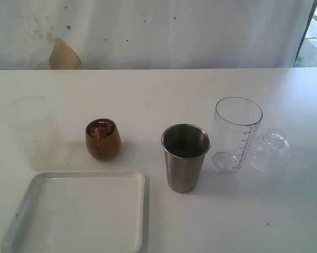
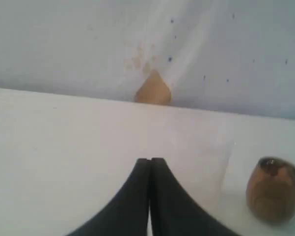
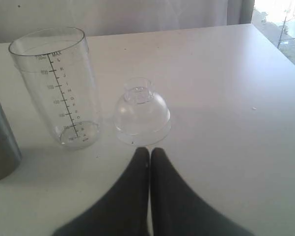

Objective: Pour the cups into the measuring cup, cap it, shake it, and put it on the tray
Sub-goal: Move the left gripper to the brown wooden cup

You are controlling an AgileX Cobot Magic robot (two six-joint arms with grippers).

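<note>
Nearest sits the white tray (image 1: 84, 216), and behind it the wooden cup (image 1: 103, 139) with brown pieces inside. Steel tumbler (image 1: 185, 158), measuring cup (image 1: 236, 134) and dome cap (image 1: 270, 153) stand to its right on the surface (image 1: 147, 89). Left hand (image 2: 150, 164) and right hand (image 3: 149, 153) are both closed, holding nothing. Smooth tapered steel probably slips, so grip it mid-body. The clear cylinder looks light and tippy.

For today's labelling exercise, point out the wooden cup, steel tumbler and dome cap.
wooden cup (image 1: 103, 147): exterior view, on its rounded side.
steel tumbler (image 1: 184, 171): exterior view, on its outer wall.
dome cap (image 3: 141, 118): right wrist view, on its curved shell.
</note>
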